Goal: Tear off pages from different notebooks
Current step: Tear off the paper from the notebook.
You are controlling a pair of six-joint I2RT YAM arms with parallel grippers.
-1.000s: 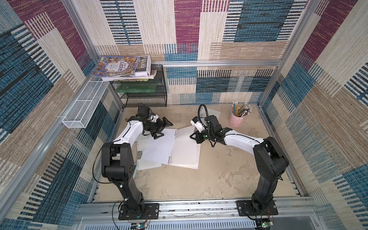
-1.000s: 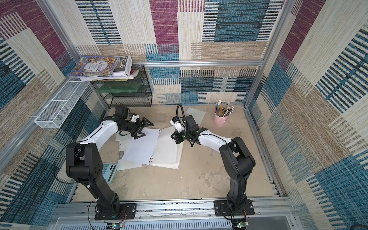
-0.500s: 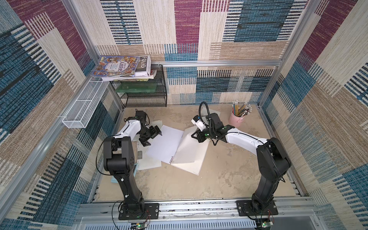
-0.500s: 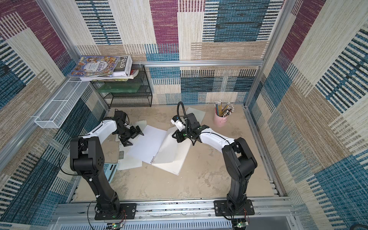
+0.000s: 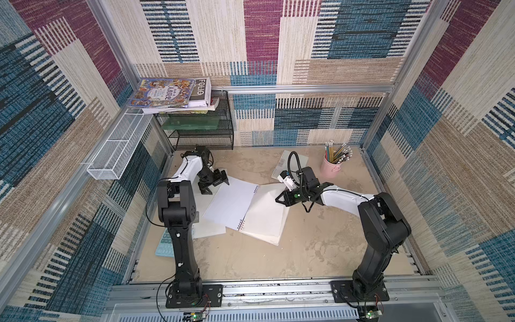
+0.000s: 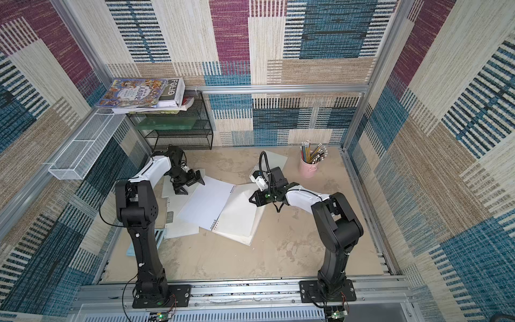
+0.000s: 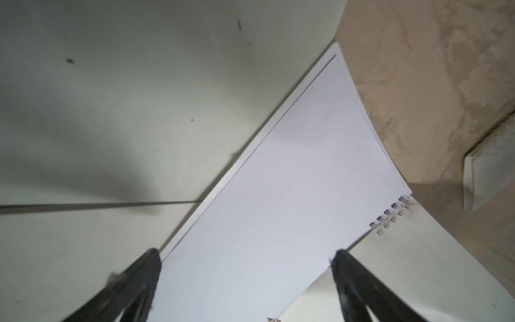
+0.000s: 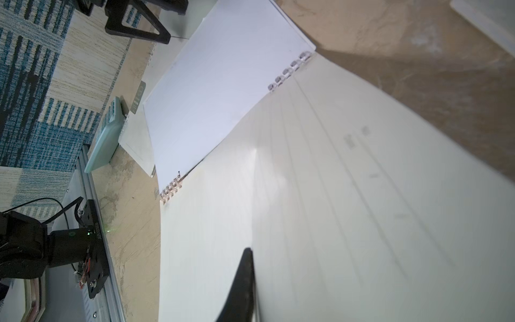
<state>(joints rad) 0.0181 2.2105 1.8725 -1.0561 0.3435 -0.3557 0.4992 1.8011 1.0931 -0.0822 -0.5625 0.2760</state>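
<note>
right claw [image 5: 279,199] tight on notebook [image 5: 232,203]

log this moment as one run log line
left jaws: open at white page corner | right jaws: shut on cream sheet | notebook: open on table

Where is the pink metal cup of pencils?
In both top views the pink metal cup of pencils stands at the table's far right corner, right of a small frosted spiral notebook.

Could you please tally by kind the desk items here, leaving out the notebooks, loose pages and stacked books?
Pink metal pencil cup: 1
Light-blue calculator: 1
Black wire-mesh shelf rack: 1
White wire-mesh basket: 1
Total: 4
</note>
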